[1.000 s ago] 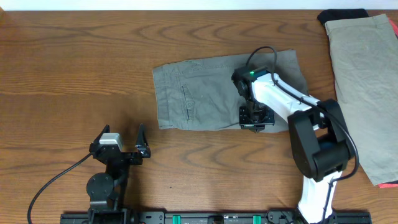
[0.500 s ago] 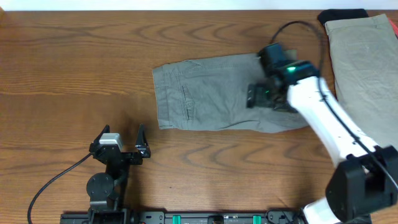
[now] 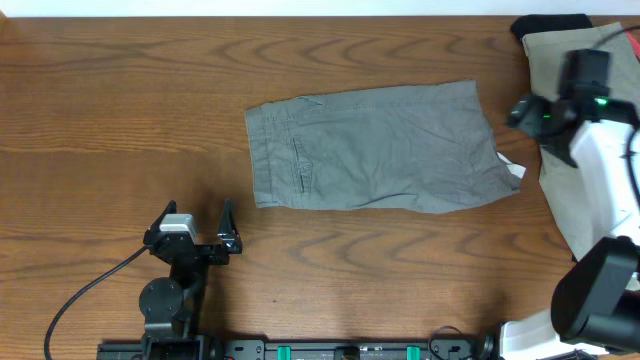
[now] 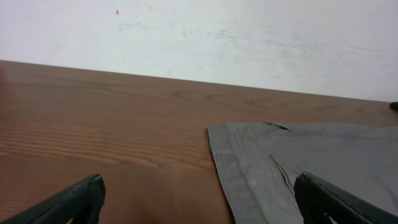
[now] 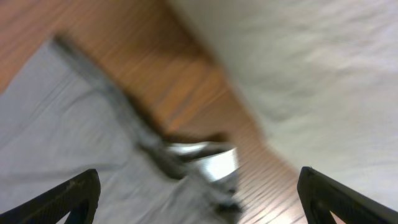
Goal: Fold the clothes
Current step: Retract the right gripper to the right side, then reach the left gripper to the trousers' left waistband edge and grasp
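**A:** Item one, the garment in the middle?

**B:** Mid-grey cotton shorts (image 3: 375, 148), lying flat and spread out at the centre of the brown wooden worktop (image 3: 120, 100). The waistband is pointing towards the left side and a small white tag (image 3: 512, 168) is poking out at the right edge. Neither arm is touching them.

**A:** Item two?

**B:** A paler beige-grey pair (image 3: 553, 60), lying along the right edge of the worktop, apart from the grey shorts. A black cloth item (image 3: 550, 23) is peeking out from its far end.

**A:** The left tool?

**B:** The left tool (image 3: 196, 212) is sitting near the front edge, well apart from the grey shorts. Its fingers are standing wide apart and gripping nothing. Its wrist camera is looking across bare wood at the waistband corner.

**A:** The right tool?

**B:** The right tool (image 3: 530, 112) is hanging over the gap between the two garments, just beside the beige pair's left edge. Its wrist view is blurring heavily, yet both fingers (image 5: 62, 199) are showing at the far corners, so the jaws are spread and carrying nothing. Grey cloth, the pale tag and beige fabric are passing beneath it.
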Controlling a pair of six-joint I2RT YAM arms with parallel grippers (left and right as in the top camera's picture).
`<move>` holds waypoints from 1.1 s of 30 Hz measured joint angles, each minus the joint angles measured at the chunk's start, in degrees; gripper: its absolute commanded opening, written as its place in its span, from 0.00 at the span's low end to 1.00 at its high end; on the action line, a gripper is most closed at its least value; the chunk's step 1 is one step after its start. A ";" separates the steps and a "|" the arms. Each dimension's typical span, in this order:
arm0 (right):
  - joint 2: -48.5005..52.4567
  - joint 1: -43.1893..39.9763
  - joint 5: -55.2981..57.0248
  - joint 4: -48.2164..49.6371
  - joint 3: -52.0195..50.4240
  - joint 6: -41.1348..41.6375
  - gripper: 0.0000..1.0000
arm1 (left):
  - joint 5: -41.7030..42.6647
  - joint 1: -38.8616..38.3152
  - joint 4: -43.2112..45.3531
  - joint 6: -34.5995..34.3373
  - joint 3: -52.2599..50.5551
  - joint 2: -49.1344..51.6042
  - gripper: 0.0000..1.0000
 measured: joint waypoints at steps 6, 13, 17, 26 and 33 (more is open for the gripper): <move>0.00 -5.16 0.50 0.09 0.00 -0.02 0.99 | 0.00 0.00 0.00 0.00 0.00 0.00 0.98; 0.00 -6.21 0.66 0.07 0.00 -0.13 0.99 | 3.32 0.00 0.57 -4.76 0.00 0.00 0.98; 0.00 -6.21 0.66 0.07 0.00 -0.15 0.99 | 10.19 0.00 1.33 -15.45 0.00 0.00 0.98; 0.00 -6.21 0.66 0.07 0.00 -0.15 0.99 | 26.95 0.00 1.57 -32.37 0.15 0.00 0.98; 0.00 -6.21 0.66 0.07 0.00 -0.17 0.99 | 28.30 0.00 -1.14 -33.00 4.02 1.33 0.98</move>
